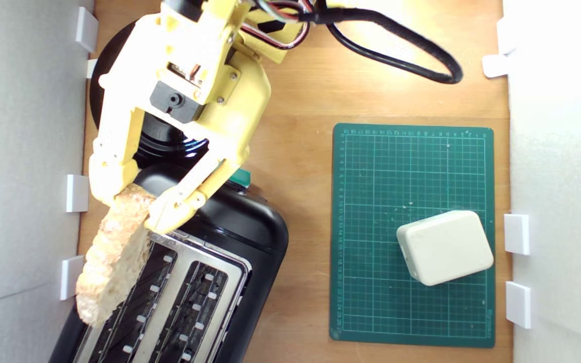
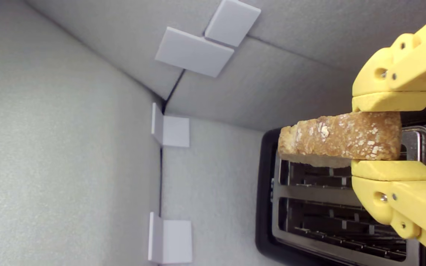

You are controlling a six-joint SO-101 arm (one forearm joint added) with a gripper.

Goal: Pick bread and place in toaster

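Note:
My yellow gripper [image 1: 131,204] is shut on one end of the bread [image 1: 114,254], a tan crusty slice held edge-up. In the exterior view the slice hangs over the left edge of the black toaster [image 1: 250,227], beside its left slot. The wrist view shows the bread [image 2: 340,138] clamped between both yellow pads, above the toaster [image 2: 264,192] with its two open slots. A teal lever [image 1: 241,176] peeks out behind the gripper.
A round glossy black plate [image 1: 101,80] lies behind the arm. On the exterior view's right, a white rounded box [image 1: 444,247] rests on a green cutting mat [image 1: 411,166]. Grey foam walls [image 1: 23,151] stand close on both sides. A black cable [image 1: 396,45] loops across the wooden table.

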